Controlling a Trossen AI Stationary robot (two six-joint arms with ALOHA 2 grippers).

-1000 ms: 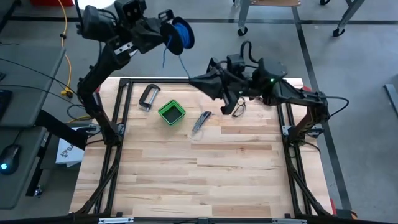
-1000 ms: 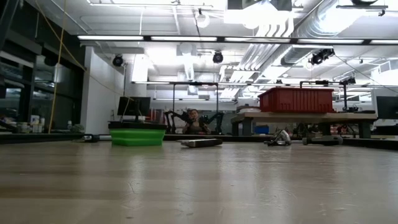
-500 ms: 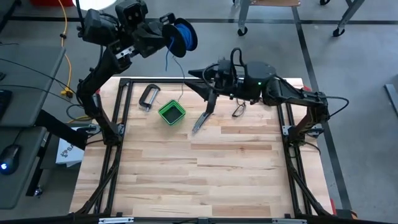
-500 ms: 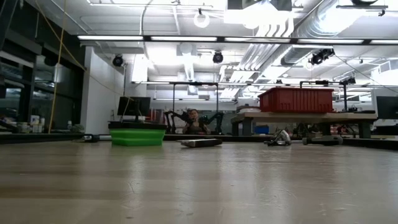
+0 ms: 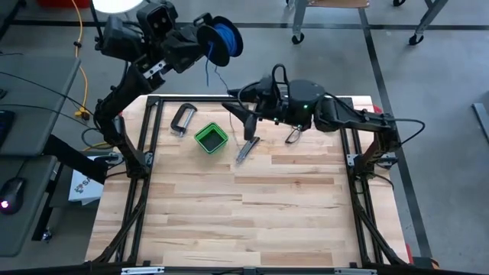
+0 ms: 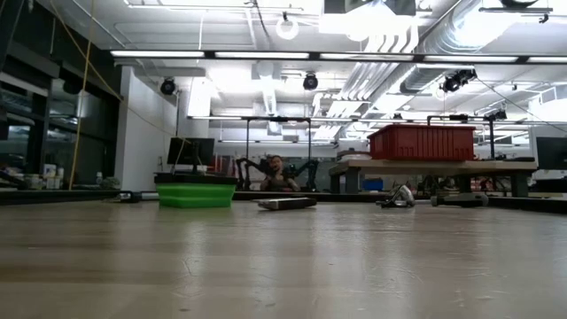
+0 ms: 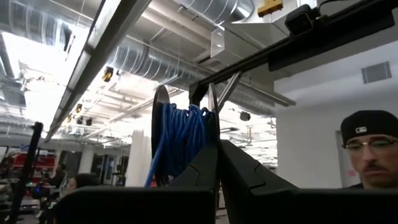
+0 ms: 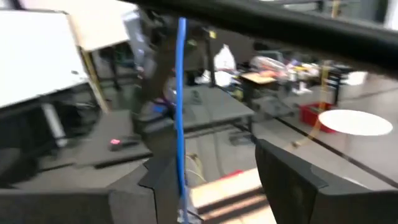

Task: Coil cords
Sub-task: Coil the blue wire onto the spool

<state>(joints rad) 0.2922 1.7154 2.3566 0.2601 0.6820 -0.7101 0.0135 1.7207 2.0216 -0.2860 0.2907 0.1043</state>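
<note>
One thin blue wire (image 5: pixel 211 70) hangs from its small round dark spool (image 5: pixel 222 40), which my left gripper (image 7: pixel 214 163) holds with closed fingers, raised above the wooden table's (image 5: pixel 252 206) far left edge. My right gripper (image 5: pixel 246 122) hangs with fingers spread around the wire, above a green box (image 5: pixel 210 137) and grey knife (image 5: pixel 246 150).

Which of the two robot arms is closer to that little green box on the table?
The right. Its open gripper hangs high above the green box, over the table. The left gripper is raised beyond the table's far edge, shut on the spool.
</note>
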